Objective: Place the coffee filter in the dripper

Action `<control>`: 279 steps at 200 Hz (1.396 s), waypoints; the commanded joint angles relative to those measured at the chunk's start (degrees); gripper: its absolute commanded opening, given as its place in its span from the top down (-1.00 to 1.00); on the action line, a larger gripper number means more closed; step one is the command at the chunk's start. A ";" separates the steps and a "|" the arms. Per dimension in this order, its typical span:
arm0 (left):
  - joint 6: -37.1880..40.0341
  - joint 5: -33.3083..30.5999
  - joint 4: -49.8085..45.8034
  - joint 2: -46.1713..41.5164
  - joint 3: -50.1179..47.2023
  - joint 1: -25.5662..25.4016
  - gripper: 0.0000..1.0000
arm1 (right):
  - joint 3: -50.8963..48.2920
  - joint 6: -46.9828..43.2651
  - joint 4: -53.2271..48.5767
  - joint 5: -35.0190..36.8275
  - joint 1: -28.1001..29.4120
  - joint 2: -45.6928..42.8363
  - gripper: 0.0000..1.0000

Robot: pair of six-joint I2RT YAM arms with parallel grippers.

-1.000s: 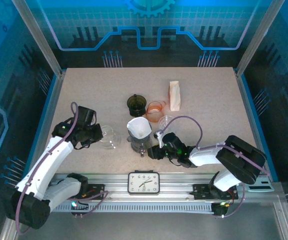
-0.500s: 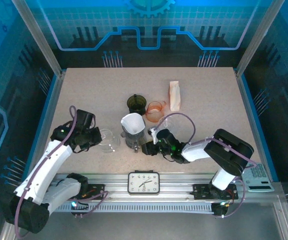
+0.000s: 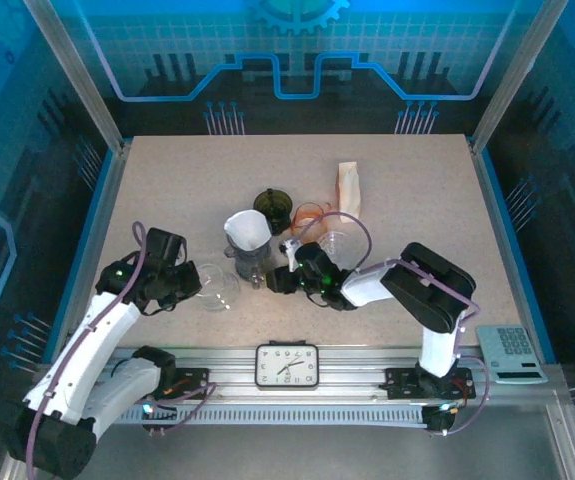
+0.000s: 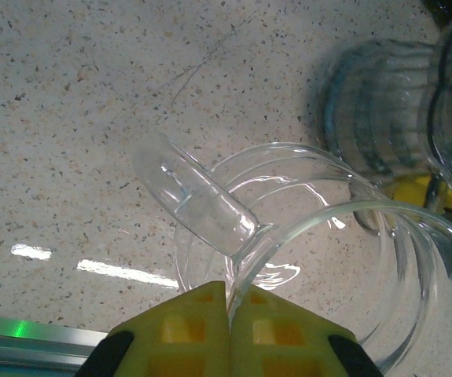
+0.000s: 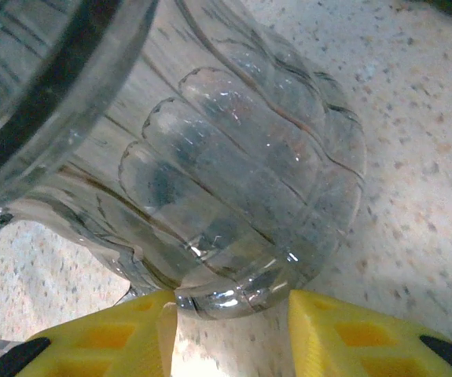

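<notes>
At the left of the overhead view, the left gripper (image 4: 228, 312) is pinched shut on the rim of the glass server (image 3: 214, 284), just beside its handle. Just right of it, at frame centre, the white coffee filter (image 3: 248, 230) already sits in the mouth of the ribbed glass dripper (image 5: 233, 165). The right gripper (image 5: 229, 314) pushes against the dripper's base with its part-open yellow pads. Seating looks done. Next, probably, the dripper slides further to the back left, without jolting the filter loose.
</notes>
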 commanded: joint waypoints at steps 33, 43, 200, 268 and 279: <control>-1.83 2.32 -0.17 -1.59 -0.72 0.36 1.00 | 10.10 1.63 1.35 -1.58 -1.22 6.94 0.16; -1.88 2.46 -0.03 -1.49 -0.79 0.37 1.00 | 11.94 1.66 0.78 -1.65 -1.21 8.31 0.15; -4.06 -0.80 4.35 1.79 -0.75 -7.89 1.00 | 7.52 1.66 1.97 -2.14 -1.47 2.83 -0.03; -7.96 -4.68 14.02 12.82 1.27 -20.03 1.00 | -8.83 -1.29 -8.46 6.62 0.19 -23.75 -0.05; -7.97 -5.33 15.78 15.41 2.35 -21.81 1.00 | -10.65 -1.48 -11.84 8.29 0.15 -28.97 -0.06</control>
